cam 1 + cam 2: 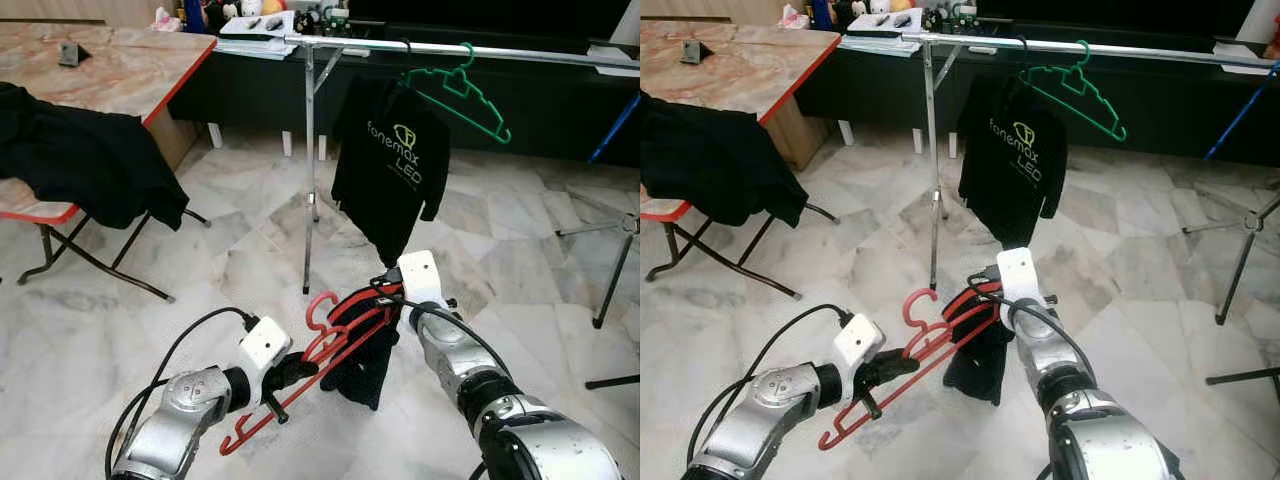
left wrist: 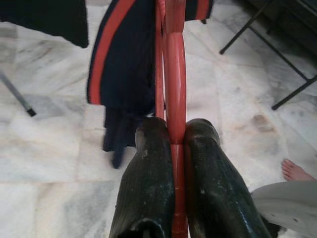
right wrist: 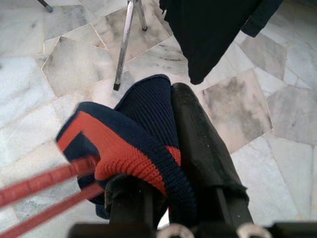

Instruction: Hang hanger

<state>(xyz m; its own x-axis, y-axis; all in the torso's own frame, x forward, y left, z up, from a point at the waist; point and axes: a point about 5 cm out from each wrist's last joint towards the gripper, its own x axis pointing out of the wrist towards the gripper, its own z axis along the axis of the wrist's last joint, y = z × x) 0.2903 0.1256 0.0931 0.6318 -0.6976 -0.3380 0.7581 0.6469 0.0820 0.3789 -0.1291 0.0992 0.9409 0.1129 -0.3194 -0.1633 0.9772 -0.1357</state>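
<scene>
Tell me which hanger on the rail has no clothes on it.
The green hanger, hooked empty on the rail; the one beside it carries the black shirt.

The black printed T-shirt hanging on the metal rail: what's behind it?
Behind the black printed T-shirt on the metal rail runs a dark low cabinet over pale marble floor. A green plastic hanger hangs beside it. Its own hanger is mostly covered.

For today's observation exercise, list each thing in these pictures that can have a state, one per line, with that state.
Red hanger: off the rail, held low between both grippers.
Navy and red garment: draped on the red hanger.
Left gripper: jaws shut on the red hanger.
Right gripper: jaws shut on the garment.
Green hanger: hung on the rail, bare.
Black shirt: hanging from the rail.
</scene>
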